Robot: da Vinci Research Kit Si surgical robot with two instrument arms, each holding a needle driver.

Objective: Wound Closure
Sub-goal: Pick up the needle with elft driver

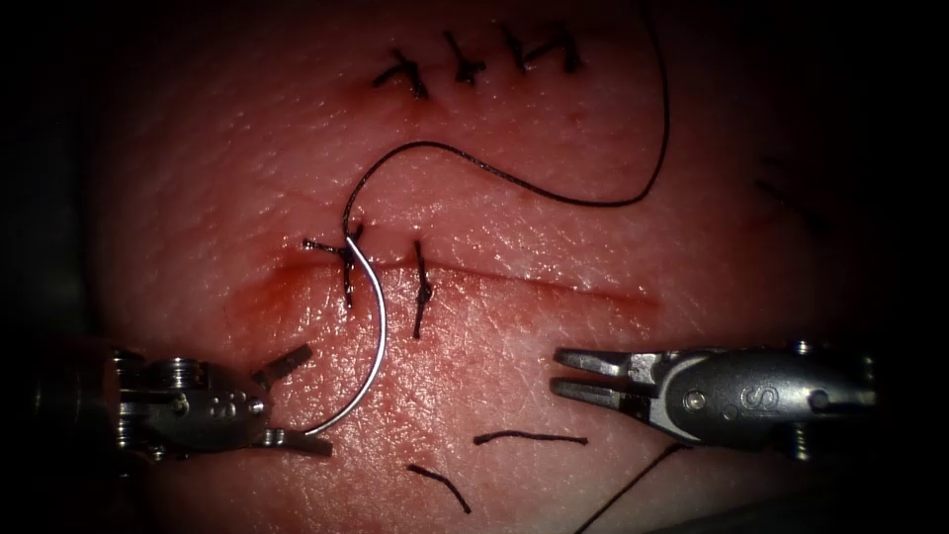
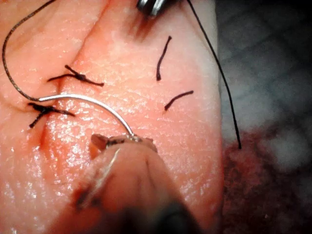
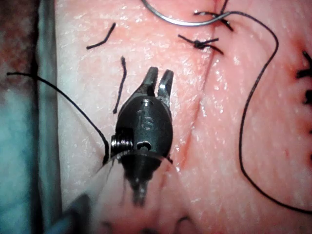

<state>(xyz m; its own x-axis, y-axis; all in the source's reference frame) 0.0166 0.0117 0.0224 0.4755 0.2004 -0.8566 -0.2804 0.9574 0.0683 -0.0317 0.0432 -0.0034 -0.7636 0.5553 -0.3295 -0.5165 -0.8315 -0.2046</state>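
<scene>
Endoscope view:
Left tool [image 1: 297,396]: jaws spread, needle [image 1: 374,331] tip touching lower jaw.
Needle: lying across cut [image 1: 534,282], thread [image 1: 554,193] trailing.
Right tool [image 1: 568,374]: parted narrowly, holding nothing.

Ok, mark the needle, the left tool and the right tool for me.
needle [image 1: 380,331]: endoscope view, mid-curve, lying over the tissue just below the cut.
left tool [image 1: 289,403]: endoscope view, between its open jaws, the needle's tip end at the lower jaw.
right tool [image 1: 578,375]: endoscope view, between its open, empty jaws.
</scene>
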